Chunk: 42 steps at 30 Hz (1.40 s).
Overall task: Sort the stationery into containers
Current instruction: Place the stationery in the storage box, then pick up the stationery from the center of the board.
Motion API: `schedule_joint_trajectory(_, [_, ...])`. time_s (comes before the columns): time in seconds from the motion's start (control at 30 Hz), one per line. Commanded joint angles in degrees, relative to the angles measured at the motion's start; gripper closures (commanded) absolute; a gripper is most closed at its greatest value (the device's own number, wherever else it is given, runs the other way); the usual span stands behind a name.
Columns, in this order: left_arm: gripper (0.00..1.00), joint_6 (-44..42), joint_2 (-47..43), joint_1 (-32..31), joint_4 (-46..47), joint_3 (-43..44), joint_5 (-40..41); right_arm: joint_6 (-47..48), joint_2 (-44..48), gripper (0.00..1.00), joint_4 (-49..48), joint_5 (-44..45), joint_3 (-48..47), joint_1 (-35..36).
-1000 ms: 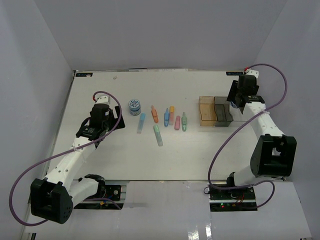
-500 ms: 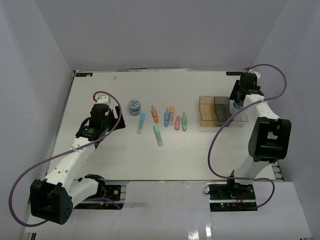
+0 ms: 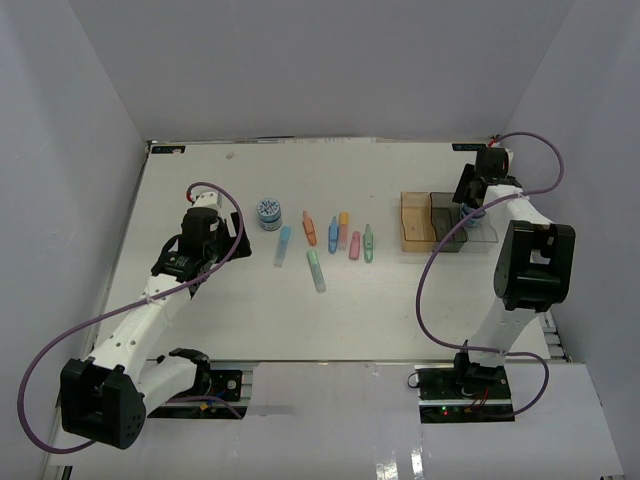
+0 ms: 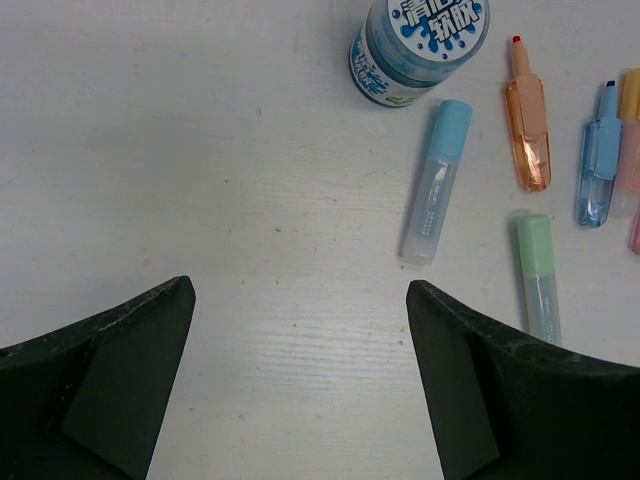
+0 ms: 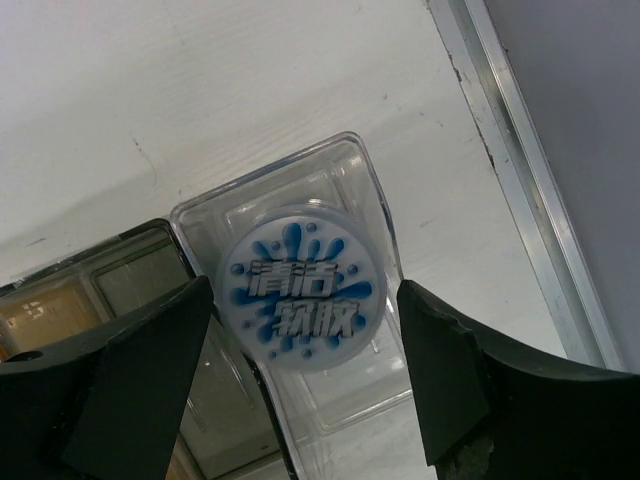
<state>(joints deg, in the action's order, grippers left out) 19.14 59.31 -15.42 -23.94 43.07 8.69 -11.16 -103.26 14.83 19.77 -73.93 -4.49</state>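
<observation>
The white, faintly grained tabletop (image 3: 250, 300) lay matte beneath my arms. My left gripper (image 4: 300, 290) hung over it with its dark fingers spread wide, near a light blue translucent marker stick (image 4: 436, 180) and a round blue-and-white printed tub (image 4: 418, 45). My right gripper (image 5: 305, 288) stood with its fingers parted wide on either side of a second printed tub (image 5: 302, 300). That tub sat lid-up inside the clear round-cornered plastic bin (image 5: 360, 170), beside the smoky grey bin (image 5: 130, 270).
</observation>
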Motion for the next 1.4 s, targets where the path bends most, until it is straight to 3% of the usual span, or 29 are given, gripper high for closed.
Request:
schedule_joint_trajectory(0.0, [0.02, 0.03, -0.6, 0.3, 0.65, 0.35, -0.6, 0.26, -0.45, 0.18, -3.93, -0.26, -3.59, -0.34])
schedule_joint_trajectory(0.1, [0.02, 0.11, -0.42, 0.3, 0.65, 0.35, -0.78, 0.44, -1.06, 0.08, -4.19, -0.35, -3.76, -0.34])
schedule_joint_trajectory(0.23, [0.02, 0.02, -0.34, 0.39, 0.65, 0.44, -1.22, 0.79, -1.15, 0.02, -3.93, -0.87, -4.38, -0.43])
schedule_joint_trajectory(0.47, [0.02, -0.41, 2.91, 0.3, 1.71, 1.66, -4.9, 0.7, 8.68, 0.07, -1.04, -4.99, -4.65, -0.34])
schedule_joint_trajectory(0.63, [0.02, -1.73, 10.46, 0.22, 0.74, 9.81, -8.6, -0.61, 22.91, 0.1, 1.69, -12.2, -0.08, 0.1])
schedule_joint_trajectory(0.97, [0.02, -3.58, 33.21, -0.84, -0.4, 28.29, -5.18, -6.85, 54.36, 0.1, -0.67, -24.06, 18.54, 1.77])
schedule_joint_trajectory(1.13, [0.02, -5.07, 40.61, -1.89, -1.11, 35.23, -3.25, -9.41, 61.07, 0.1, -4.37, -27.85, 26.64, 2.29])
schedule_joint_trajectory(1.37, [0.02, -7.18, 47.74, -4.79, -2.95, 42.0, 1.24, -8.35, 61.78, 0.1, -3.23, -30.23, 27.52, 3.79])
